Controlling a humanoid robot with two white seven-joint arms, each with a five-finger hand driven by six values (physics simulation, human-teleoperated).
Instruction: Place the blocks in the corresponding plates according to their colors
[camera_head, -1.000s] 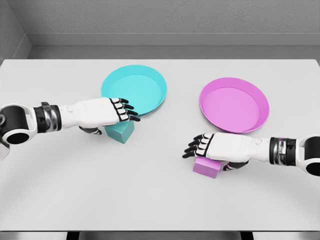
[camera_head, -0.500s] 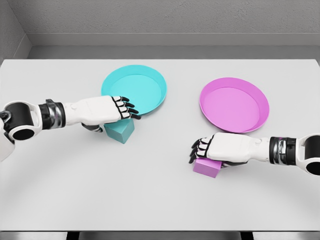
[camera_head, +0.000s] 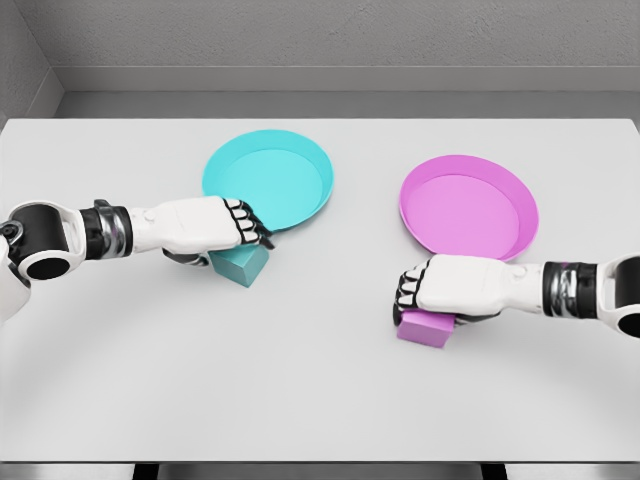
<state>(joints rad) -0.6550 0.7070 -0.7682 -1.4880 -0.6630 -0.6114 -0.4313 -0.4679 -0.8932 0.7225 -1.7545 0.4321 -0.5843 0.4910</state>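
Observation:
A cyan block (camera_head: 241, 265) lies on the table just in front of the cyan plate (camera_head: 290, 170). My left hand (camera_head: 245, 228) covers its top, fingers curled down around it. Near the front rim of the pink plate (camera_head: 470, 208) lies a pink block (camera_head: 424, 328). My right hand (camera_head: 408, 292) sits over that block with its fingers curled down on the left face. Both blocks still touch the table. The back part of each block is hidden under a palm.
The white table (camera_head: 300, 400) ends at a front edge near the bottom of the view. A grey wall runs behind its far edge. The two plates stand side by side, a gap of bare table between them.
Both hands went from spread fingers to curled ones, closing down on their blocks. The pink block has shifted slightly right and toward the pink plate with the right hand.

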